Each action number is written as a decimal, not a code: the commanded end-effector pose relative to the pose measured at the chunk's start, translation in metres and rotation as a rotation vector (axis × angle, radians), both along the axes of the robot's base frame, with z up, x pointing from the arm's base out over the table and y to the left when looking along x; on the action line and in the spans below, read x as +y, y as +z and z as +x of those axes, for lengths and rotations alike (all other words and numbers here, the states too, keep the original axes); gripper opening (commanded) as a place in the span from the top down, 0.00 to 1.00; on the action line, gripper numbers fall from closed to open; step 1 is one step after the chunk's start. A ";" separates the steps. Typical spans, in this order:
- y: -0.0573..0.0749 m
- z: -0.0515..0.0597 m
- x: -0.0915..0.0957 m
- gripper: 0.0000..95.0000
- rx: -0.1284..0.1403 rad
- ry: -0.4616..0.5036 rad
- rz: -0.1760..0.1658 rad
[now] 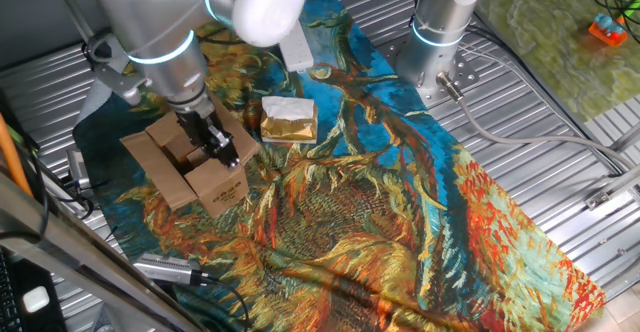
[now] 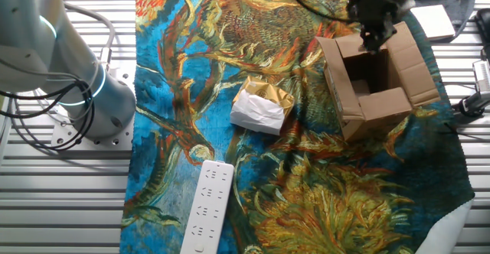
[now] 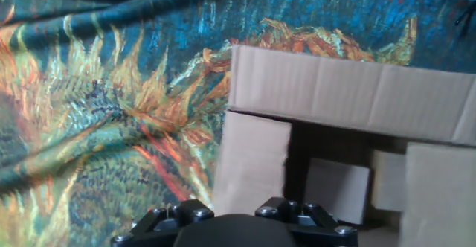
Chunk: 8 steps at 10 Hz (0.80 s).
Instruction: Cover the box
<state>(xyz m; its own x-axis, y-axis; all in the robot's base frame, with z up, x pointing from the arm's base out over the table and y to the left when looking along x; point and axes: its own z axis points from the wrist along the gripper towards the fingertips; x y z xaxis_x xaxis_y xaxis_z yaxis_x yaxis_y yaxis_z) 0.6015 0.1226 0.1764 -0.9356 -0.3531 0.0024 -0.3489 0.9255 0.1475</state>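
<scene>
Cardboard box (image 2: 375, 82) at your 2 o'clock, flaps open, gripper (image 2: 373, 34) over its far flap, can't tell fingers' state, gold packet (image 2: 262, 107) nr center.

The claw's (image 3: 238, 228) fingertips fall below the hand view's bottom edge, so its grip can't be read; the box (image 3: 349, 158) runs off right there.

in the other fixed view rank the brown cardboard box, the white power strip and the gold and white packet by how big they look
1. Brown cardboard box, largest.
2. White power strip: long but narrow.
3. Gold and white packet: close to the strip in area, so their order is unsure.
</scene>
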 end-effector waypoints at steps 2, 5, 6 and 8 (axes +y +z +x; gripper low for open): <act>0.002 -0.003 0.028 0.40 0.005 -0.041 -0.006; 0.001 -0.018 0.049 0.40 0.006 -0.068 -0.010; -0.001 -0.023 0.052 0.40 0.002 -0.071 -0.007; -0.003 -0.034 0.057 0.40 0.001 -0.077 -0.012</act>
<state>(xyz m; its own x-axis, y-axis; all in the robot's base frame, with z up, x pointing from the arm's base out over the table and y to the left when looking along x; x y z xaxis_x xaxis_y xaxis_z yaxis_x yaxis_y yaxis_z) 0.5645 0.1801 0.1744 -0.9603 -0.2790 0.0030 -0.2761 0.9518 0.1332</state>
